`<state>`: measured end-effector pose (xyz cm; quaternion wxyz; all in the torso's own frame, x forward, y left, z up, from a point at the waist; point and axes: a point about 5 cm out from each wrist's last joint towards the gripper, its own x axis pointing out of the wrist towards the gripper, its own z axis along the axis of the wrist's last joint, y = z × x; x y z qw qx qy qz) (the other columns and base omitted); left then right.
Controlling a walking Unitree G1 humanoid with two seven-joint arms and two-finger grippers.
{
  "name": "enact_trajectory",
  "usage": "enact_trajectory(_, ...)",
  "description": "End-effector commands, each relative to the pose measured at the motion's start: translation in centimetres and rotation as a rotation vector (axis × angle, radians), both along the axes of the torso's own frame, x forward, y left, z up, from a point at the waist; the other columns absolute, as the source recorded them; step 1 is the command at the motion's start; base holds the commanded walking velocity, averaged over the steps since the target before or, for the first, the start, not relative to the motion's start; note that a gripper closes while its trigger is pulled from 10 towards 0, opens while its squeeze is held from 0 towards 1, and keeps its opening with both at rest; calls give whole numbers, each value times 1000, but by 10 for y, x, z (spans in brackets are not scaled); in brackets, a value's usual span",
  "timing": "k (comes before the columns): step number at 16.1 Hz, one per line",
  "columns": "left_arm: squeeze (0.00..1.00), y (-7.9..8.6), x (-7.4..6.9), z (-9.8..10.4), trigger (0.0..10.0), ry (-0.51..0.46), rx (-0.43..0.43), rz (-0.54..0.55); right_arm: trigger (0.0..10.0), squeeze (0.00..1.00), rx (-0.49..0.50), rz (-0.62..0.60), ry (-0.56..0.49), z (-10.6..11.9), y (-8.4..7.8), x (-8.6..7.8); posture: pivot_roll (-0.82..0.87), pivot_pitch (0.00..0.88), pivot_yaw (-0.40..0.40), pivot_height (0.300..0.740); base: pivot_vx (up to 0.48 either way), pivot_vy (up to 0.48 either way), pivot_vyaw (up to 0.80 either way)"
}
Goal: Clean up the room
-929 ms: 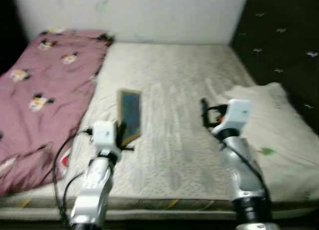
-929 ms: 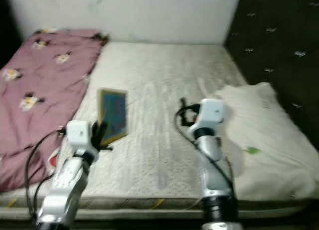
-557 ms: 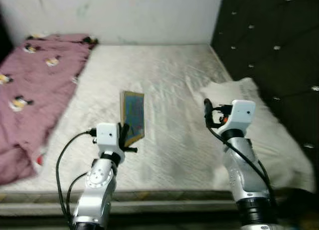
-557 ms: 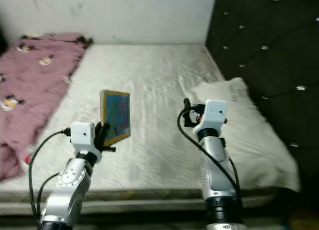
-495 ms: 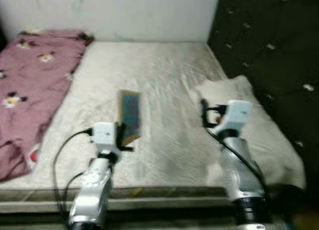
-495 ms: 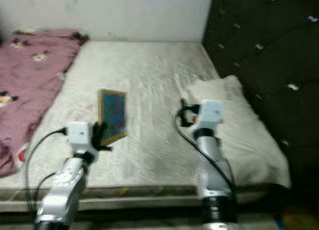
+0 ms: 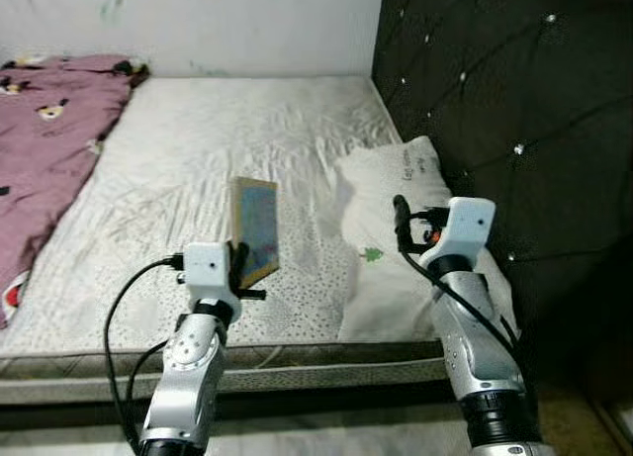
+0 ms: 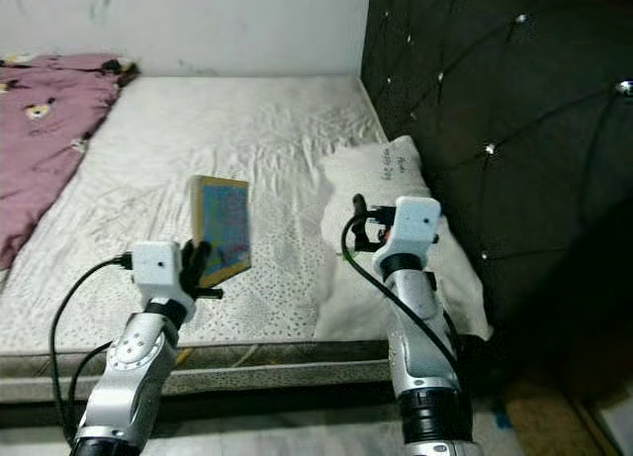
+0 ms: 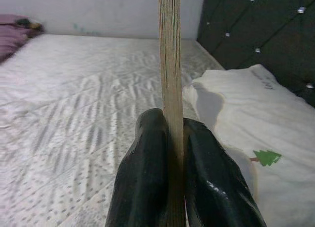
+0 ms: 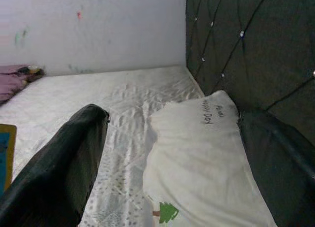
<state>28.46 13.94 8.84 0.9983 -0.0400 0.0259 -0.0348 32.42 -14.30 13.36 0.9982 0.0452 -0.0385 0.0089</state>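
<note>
Turning right along the bed (image 7: 198,149), the robot now faces the pillow (image 7: 396,228); left gripper (image 9: 170,153) stays clamped on the book (image 7: 255,228), right gripper (image 7: 399,219) spread empty.

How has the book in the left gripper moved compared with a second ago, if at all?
No, not within the grip: the book stands upright in the left gripper as before. The bed slid left across the view, so the camera turned right, carrying the book toward the pillow.
</note>
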Motion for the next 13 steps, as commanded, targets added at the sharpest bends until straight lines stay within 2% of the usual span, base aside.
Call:
enact_trajectory(1,0,8,-1,12,10000,-76,18,36,10000,0,-3,7,-7,1,0,-1,-5,26,18,740,0,0,0)
enact_trajectory(4,0,23,-9,17,10000,-122,38,87,10000,0,-10,11,-6,0,-2,-5,0,19,16,740,0,0,0)
enact_trajectory(7,0,36,-26,21,10000,-152,103,119,10000,0,-63,29,4,-8,-11,-22,3,16,18,740,0,0,0)
enact_trajectory(10,0,42,-55,15,10000,-133,163,127,10000,0,-150,93,72,-30,-20,-50,10,9,10,740,0,0,0)
enact_trajectory(13,0,41,-62,11,10000,-118,192,120,10000,0,-177,104,108,-41,-24,-56,16,0,9,740,0,0,0)
